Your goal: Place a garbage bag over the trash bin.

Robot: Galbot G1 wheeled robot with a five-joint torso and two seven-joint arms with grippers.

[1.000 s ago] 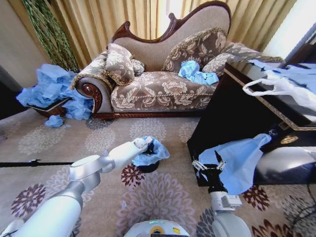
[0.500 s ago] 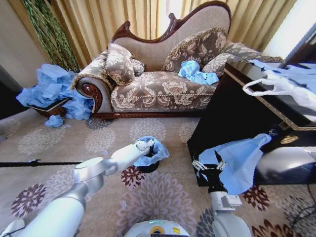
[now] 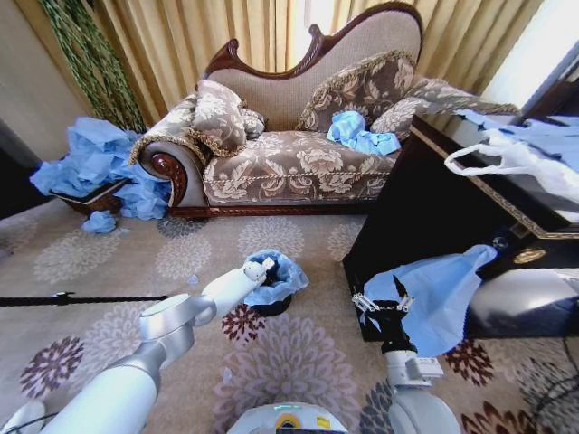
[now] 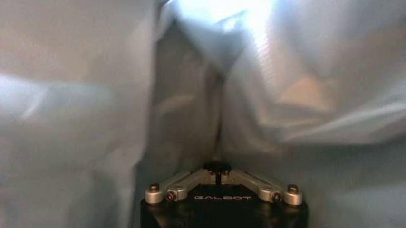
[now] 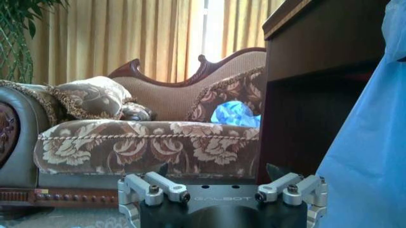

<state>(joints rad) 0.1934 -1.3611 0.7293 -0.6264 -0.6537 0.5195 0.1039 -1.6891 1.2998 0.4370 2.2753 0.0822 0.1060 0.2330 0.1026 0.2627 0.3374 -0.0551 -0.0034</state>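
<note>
The trash bin (image 3: 271,308) is a small black cylinder on the carpet in front of the sofa. A light-blue garbage bag (image 3: 283,278) is bunched over its top, so just the dark base shows. My left gripper (image 3: 260,268) reaches to the bag's near left rim. In the left wrist view my left gripper (image 4: 219,167) is shut, with a fold of the garbage bag (image 4: 190,109) rising from its tips and plastic all around. My right gripper (image 3: 380,305) hangs low beside the dark table; in its wrist view the right gripper (image 5: 222,186) is open and holds nothing.
Another blue bag (image 3: 441,294) hangs right of my right gripper against the dark table (image 3: 425,212). A white handled bag (image 3: 516,159) lies on the table. Blue bags sit on the sofa (image 3: 298,163), a heap of blue bags (image 3: 99,163) lies far left, and a black rod (image 3: 63,299) crosses the carpet.
My left forearm and elbow have swung a little to the right and lower, with the gripper staying at the bag's rim. The right arm has not moved.
</note>
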